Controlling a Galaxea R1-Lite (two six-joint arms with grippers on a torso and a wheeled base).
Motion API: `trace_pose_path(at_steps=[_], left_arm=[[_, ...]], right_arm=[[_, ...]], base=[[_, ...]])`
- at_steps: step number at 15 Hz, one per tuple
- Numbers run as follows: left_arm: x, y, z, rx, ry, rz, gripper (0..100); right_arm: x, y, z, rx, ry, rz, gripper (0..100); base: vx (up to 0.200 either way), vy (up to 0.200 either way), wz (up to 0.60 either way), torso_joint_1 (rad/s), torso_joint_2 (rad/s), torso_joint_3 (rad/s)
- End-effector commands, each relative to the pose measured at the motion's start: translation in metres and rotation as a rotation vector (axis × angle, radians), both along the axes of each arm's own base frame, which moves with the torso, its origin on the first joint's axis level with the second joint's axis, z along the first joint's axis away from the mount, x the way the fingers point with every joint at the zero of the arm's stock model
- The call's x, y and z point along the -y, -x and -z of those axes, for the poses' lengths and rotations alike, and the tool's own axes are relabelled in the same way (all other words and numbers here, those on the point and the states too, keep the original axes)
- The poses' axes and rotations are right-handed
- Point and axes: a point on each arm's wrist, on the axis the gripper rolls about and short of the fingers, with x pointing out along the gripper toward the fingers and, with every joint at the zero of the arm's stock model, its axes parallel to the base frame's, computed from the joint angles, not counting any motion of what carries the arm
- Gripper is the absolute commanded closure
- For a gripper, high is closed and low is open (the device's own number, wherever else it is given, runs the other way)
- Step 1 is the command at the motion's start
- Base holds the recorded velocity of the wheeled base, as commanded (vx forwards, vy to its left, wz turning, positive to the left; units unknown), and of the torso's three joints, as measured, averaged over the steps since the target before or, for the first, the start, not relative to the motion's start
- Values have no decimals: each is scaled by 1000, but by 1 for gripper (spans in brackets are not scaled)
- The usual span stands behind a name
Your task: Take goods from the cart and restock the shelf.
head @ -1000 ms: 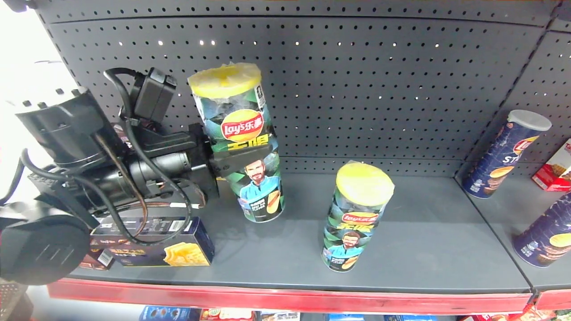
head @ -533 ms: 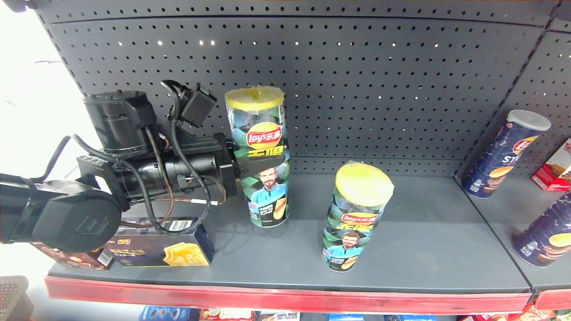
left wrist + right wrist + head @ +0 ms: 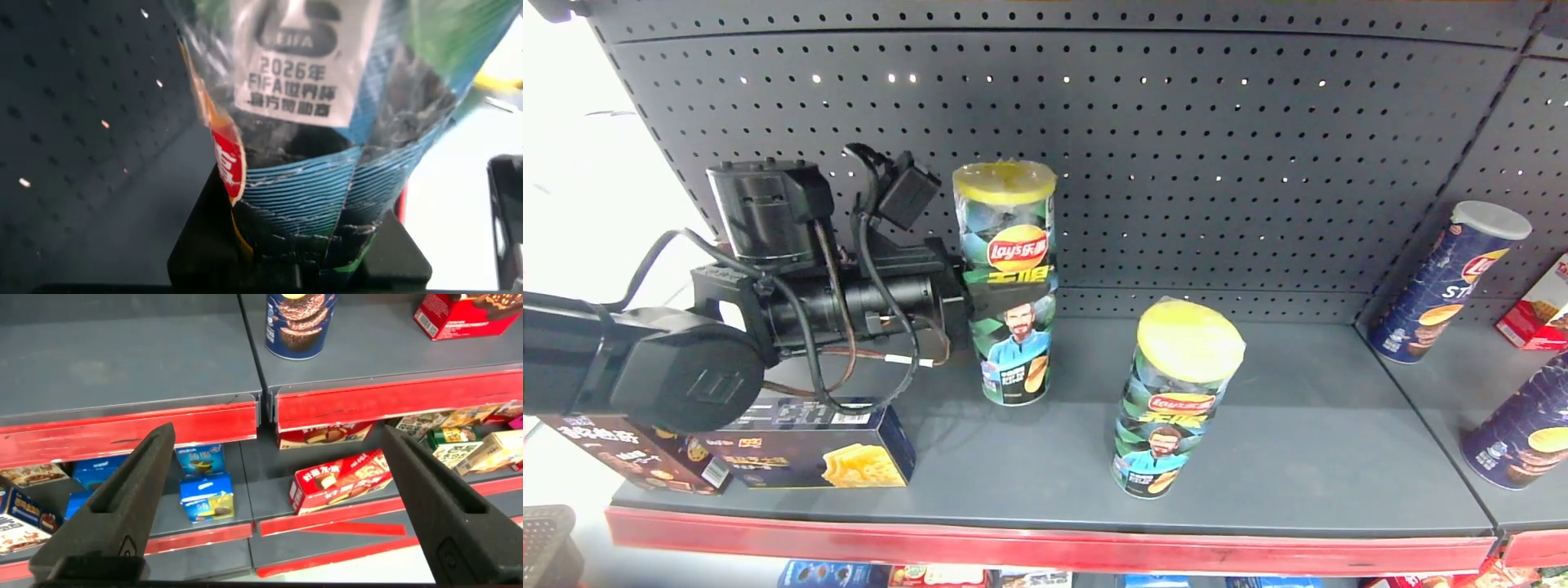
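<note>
Held can: your left gripper [image 3: 1003, 296] pinches the green chip can [image 3: 1011, 245] at mid-body, upright, behind and left of the standing chip can [image 3: 1178, 400].
Handling: probably light, thin-walled cardboard under slick film, so squeeze gently at mid-height.
Right gripper [image 3: 286, 498]: spread, holding nothing.

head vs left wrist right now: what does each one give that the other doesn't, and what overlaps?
Head view extras: the left gripper clamped around the middle of the upright held chip can; a second chip can standing free nearer the shelf front; a cracker box at the front left; a blue can leaning at the far right.

Left wrist extras: a close look at the can's crinkled wrap, with its white label patch.

Shared: the held chip can and the pegboard behind it.
</note>
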Motion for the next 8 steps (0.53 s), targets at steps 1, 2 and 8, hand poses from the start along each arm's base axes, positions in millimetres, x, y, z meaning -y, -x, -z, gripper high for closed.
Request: trace_pose_path(at_steps=[1, 2, 8], left_arm=[[18, -26, -12, -8, -1, 3, 100], [19, -26, -13, -7, -1, 4, 100], [57, -53, 4, 77, 2, -15, 100]], right_arm=[[0, 0, 0, -4, -1, 1, 0], [0, 0, 0, -4, -1, 1, 0], [0, 0, 0, -4, -1, 1, 0]], base=[[0, 0, 0, 0, 0, 0], [0, 0, 0, 0, 0, 0], [0, 0, 0, 0, 0, 0]])
